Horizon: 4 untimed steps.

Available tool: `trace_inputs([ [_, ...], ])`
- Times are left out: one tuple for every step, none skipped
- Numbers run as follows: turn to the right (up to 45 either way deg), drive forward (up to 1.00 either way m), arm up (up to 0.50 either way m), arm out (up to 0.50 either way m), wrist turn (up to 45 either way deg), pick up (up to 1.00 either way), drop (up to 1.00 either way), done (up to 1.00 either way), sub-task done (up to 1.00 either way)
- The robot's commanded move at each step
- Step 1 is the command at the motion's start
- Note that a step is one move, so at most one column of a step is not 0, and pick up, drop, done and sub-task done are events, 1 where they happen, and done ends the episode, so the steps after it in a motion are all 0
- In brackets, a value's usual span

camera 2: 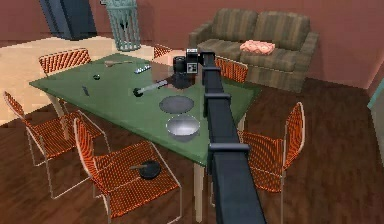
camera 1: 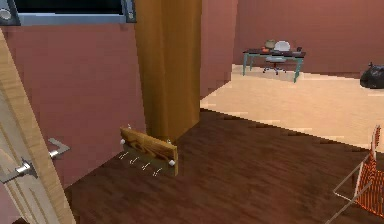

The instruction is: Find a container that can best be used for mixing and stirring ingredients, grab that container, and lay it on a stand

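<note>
A silver bowl [camera 2: 183, 127] sits on the green table [camera 2: 100, 100], close to its near right edge, in the arm side view. Just beyond it lies a dark round dish [camera 2: 176, 103]. My arm [camera 2: 222, 140] reaches out over the table past both. The gripper [camera 2: 181, 68] shows at its far end, above the table's far side, beside the two white squares. I cannot tell whether it holds anything. A long utensil [camera 2: 150, 89] and other small dark things [camera 2: 97, 77] lie scattered on the tabletop.
Orange wire chairs [camera 2: 130, 175] ring the table; one seat carries a dark object [camera 2: 148, 171]. A striped sofa [camera 2: 255, 45] stands behind, a bin [camera 2: 124, 25] at the back left. In the forward view: a door [camera 1: 25, 160], a wooden panel [camera 1: 168, 70], a hook rack [camera 1: 148, 150], a distant desk [camera 1: 272, 57].
</note>
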Motion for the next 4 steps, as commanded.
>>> trace_inputs([
  [0.0, 0.00, 0.00, 0.00, 36.0, 0.00, 0.00, 0.00, 0.00],
  [0.0, 0.00, -0.30, 0.00, 0.0, 0.00, 0.00, 0.00, 0.00],
  [0.0, 0.00, 0.00, 0.00, 0.0, 1.00, 0.00, 0.00, 0.00],
  [0.0, 0.00, 0.10, 0.00, 0.0, 0.00, 0.00, 0.00, 0.00],
])
